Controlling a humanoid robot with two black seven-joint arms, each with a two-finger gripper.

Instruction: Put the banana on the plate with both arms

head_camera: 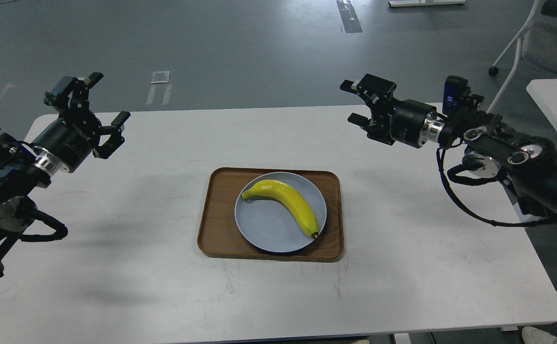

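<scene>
The yellow banana point(285, 203) lies flat on the pale blue-grey plate point(264, 229), stem end to the left, dark tip at the plate's right front rim. Nothing touches it. My left gripper point(94, 107) is open and empty, held above the table's far left. My right gripper point(362, 102) is open and empty, held above the table's far right side, well up and to the right of the plate.
The plate sits inside a brown wooden tray point(219, 224) in the middle of the white table point(140, 267). A chair point(541, 43) and a second white table point(555, 98) stand at the far right, beyond the table's edge.
</scene>
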